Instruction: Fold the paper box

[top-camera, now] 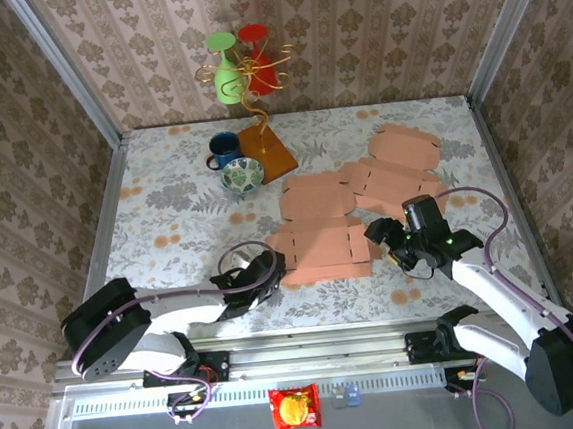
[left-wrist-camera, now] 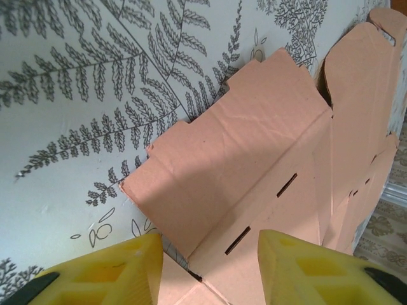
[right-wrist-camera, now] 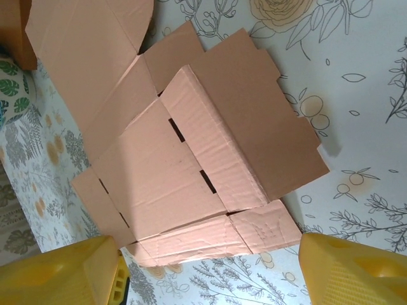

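So, box (top-camera: 320,250) lying on the table (top-camera: 166,215) near the front edge, left gripper (left-wrist-camera: 210,270) spread around a lifted flap at its left end, right gripper (right-wrist-camera: 210,270) spread wide over its right end.

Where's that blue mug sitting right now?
From above, the blue mug sits far back, left of centre, just behind the patterned bowl, beside the wooden base.

Box (top-camera: 322,251) on table (top-camera: 166,215), front centre. Left gripper (top-camera: 274,267) at its left edge, right gripper (top-camera: 379,235) at its right edge. More blanks (top-camera: 396,179) behind it and to right, overlapping. Bowl (top-camera: 242,175) back left; mug (top-camera: 224,150) just behind bowl; stand (top-camera: 267,152) right of mug. Packet (top-camera: 295,408) before rail (top-camera: 308,348).
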Controlling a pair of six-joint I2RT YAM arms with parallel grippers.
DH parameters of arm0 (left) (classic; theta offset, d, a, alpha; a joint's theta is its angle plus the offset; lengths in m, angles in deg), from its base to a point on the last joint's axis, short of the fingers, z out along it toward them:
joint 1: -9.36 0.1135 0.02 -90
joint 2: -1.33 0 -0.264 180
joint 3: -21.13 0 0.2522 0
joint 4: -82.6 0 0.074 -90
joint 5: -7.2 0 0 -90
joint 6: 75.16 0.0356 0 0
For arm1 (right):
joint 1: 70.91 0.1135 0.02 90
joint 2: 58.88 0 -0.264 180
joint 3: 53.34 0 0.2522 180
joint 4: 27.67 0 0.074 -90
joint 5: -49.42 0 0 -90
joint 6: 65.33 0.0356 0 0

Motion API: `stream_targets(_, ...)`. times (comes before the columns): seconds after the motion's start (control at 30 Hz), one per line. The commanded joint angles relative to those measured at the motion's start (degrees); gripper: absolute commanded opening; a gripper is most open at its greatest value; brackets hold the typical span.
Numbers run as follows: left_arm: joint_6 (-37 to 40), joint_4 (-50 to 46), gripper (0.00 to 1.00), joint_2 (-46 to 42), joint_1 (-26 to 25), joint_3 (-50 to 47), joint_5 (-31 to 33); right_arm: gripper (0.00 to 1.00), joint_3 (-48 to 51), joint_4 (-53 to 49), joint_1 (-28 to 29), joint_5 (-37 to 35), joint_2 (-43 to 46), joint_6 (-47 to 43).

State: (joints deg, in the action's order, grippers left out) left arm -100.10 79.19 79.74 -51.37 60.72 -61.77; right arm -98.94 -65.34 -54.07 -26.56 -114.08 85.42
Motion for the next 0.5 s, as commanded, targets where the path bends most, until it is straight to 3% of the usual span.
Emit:
stream_targets(0.0,-3.0,2.7,0.40,1.4,-0.2,-0.5,1.0,0.77,0.5,1.1,0.4,1.2,-0.6,1.5)
stream_targets(0.33,-2.8,9.1,0.34,5.5,-0.3,-0.5,1.7,0.77,1.5,1.8,0.6,2.0,-1.0,2.6)
stream_targets(0.47,-1.9,9.2,0.25,6.1,-0.3,-0.2,1.5,0.77,1.7,2.2,0.6,2.4,-1.0,3.4)
